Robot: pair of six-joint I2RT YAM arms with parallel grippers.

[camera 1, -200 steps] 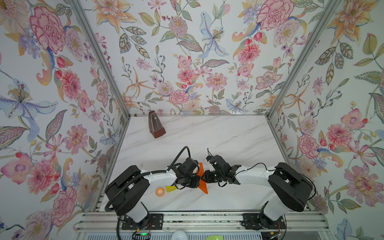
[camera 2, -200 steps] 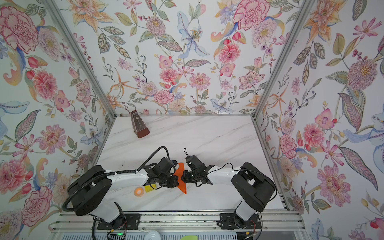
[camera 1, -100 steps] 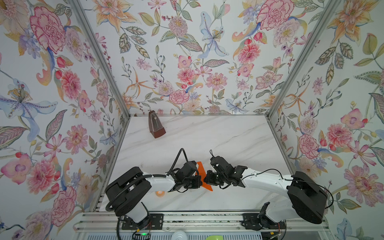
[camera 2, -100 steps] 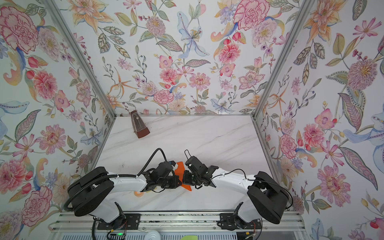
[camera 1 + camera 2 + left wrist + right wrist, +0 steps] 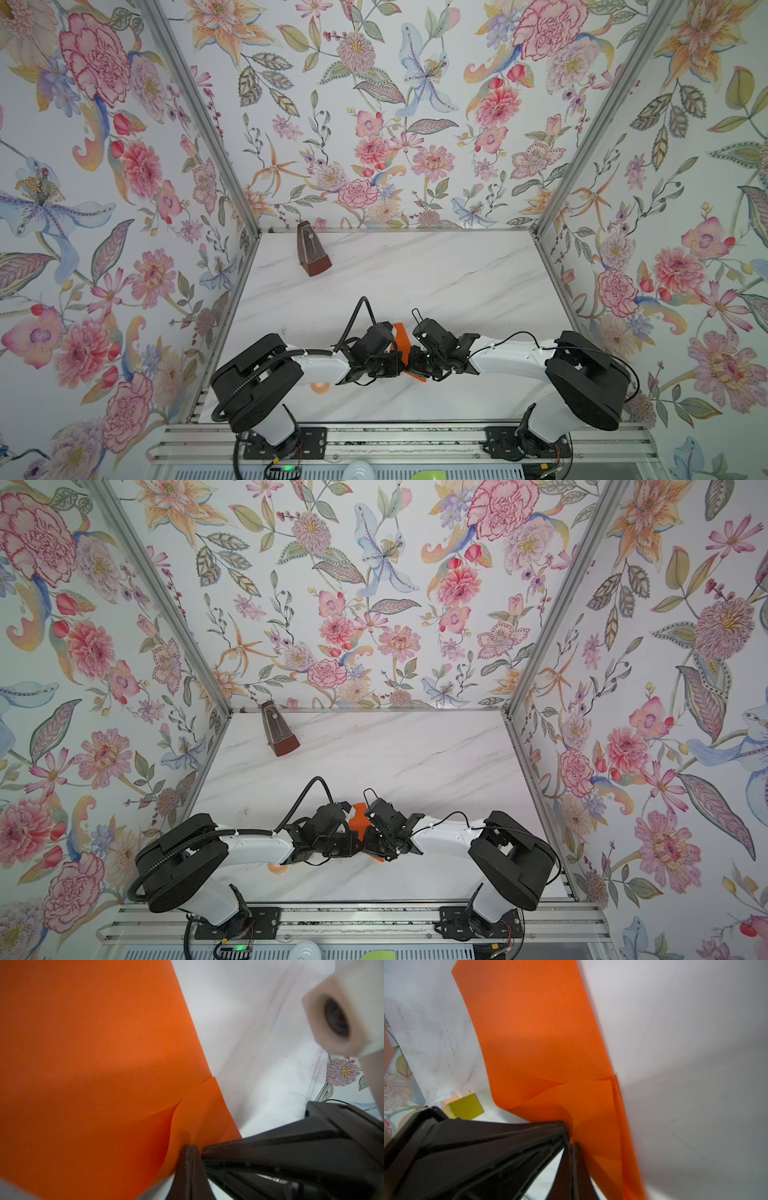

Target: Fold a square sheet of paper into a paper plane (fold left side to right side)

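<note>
Orange paper [image 5: 401,336], in both top views: folded narrow, at the front middle of the table [image 5: 415,270], caught between left pincer [image 5: 400,365] and right pincer [image 5: 415,362], which meet tip to tip. Tape ring [image 5: 320,387] near, left of the paper; metronome [image 5: 312,253] at the back, well apart.

Left wrist view: left pincer [image 5: 190,1149], jaws closed, paper [image 5: 93,1053] puckering into the tips; judged a pinch on its layers. Right pincer [image 5: 291,1147] just beside.

Right wrist view: right pincer [image 5: 572,1145], jaws closed at the buckled corner of the paper [image 5: 539,1032], judged to nip it. Left pincer [image 5: 477,1157] alongside; yellow block [image 5: 465,1106] behind.

Handling note: step in hand looks like carrying the left side over to the right. Both grips sit on one spot, so move the two together; pulling apart would likely tear thin paper. Match the edges first, then press the crease flat on the table.
</note>
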